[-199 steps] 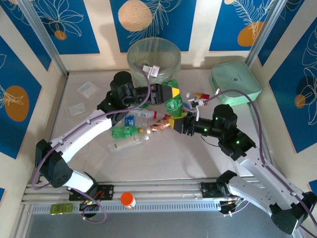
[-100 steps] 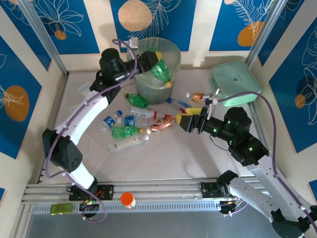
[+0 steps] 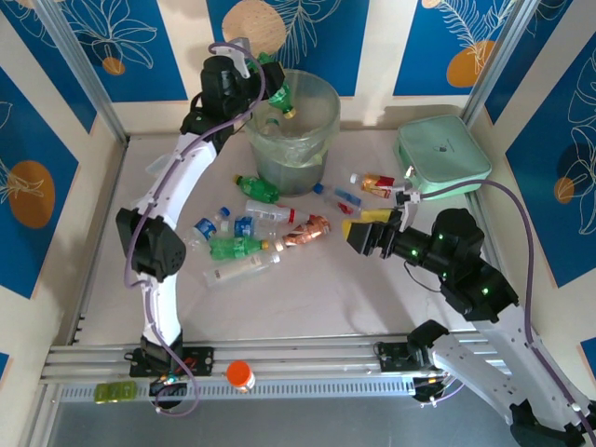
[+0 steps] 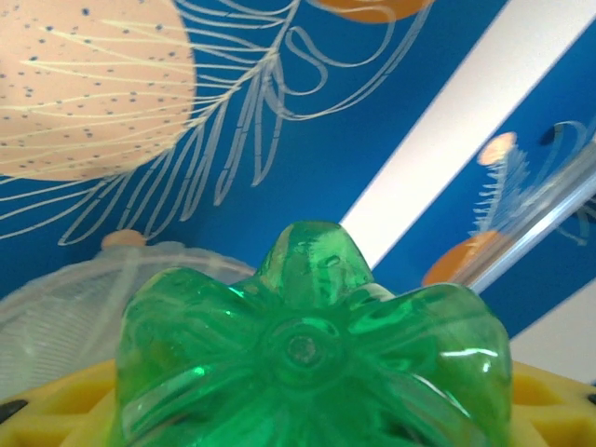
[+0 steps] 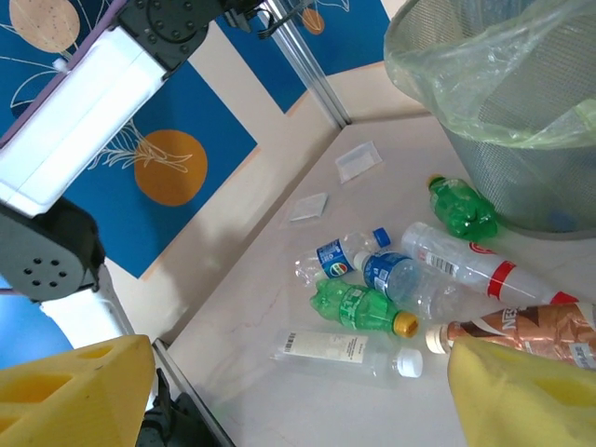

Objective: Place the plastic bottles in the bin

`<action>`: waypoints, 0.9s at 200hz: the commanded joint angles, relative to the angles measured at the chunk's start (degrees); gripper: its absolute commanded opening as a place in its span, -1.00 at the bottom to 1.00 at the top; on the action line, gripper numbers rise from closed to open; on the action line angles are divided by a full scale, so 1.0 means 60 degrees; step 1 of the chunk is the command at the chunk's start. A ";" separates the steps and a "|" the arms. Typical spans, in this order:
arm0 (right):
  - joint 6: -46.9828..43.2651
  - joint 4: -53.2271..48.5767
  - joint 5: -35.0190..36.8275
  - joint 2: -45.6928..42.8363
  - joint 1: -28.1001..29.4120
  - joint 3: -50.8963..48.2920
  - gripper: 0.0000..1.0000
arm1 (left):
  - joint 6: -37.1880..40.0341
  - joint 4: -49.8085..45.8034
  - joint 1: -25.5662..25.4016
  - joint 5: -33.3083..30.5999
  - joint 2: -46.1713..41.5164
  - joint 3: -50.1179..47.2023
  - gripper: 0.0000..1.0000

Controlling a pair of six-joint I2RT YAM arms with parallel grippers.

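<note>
Plastic bottles [image 3: 237,248] lie scattered at seven o'clock from the bin [image 3: 300,158] in the top view; the left gripper [image 3: 265,86] clamps a green bottle [image 3: 282,99] over its rim, and the right gripper [image 3: 354,235], at three o'clock of the heap, gapes empty. Left wrist: yellow pads [image 4: 47,410] pinch that bottle near its ribbed base. Right wrist: fingers [image 5: 74,391] spread wide above light, springy, slick bottles, probably best pinched mid-body.

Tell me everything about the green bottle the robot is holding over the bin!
The green bottle is see-through green plastic, and its bottom is moulded into rounded petals. The left gripper holds it between yellow fingers, above the open top of the bin. It is tilted, neck pointing down towards the bin, with what looks like a yellow cap. Nothing but the fingers seems to touch it.
</note>
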 commanded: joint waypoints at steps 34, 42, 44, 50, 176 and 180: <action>-0.0051 -0.0676 0.0312 -0.0271 -0.0044 0.0228 0.65 | 0.1866 -0.0935 -0.0261 -0.0912 0.1118 0.0727 0.13; -0.0025 -0.0670 0.0312 -0.0273 -0.0044 0.0194 0.65 | 0.1996 -0.0997 -0.0319 -0.0951 0.1213 0.0727 0.14; -0.0022 -0.0671 0.0312 -0.0273 -0.0044 0.0190 0.65 | 0.2013 -0.1011 -0.0334 -0.0954 0.1230 0.0727 0.15; -0.0020 -0.0667 0.0305 -0.0273 -0.0044 0.0160 0.65 | 0.2108 -0.1065 -0.0368 -0.0941 0.1296 0.0735 0.15; -0.0348 -0.0645 0.0424 -0.0014 -0.0044 0.0338 0.63 | 0.2751 -0.1761 -0.0638 -0.0995 0.0733 0.0912 0.82; -0.0370 -0.0690 0.0450 0.0023 -0.0044 0.0380 0.62 | 0.2730 -0.1787 -0.0637 -0.0965 0.0646 0.0911 0.83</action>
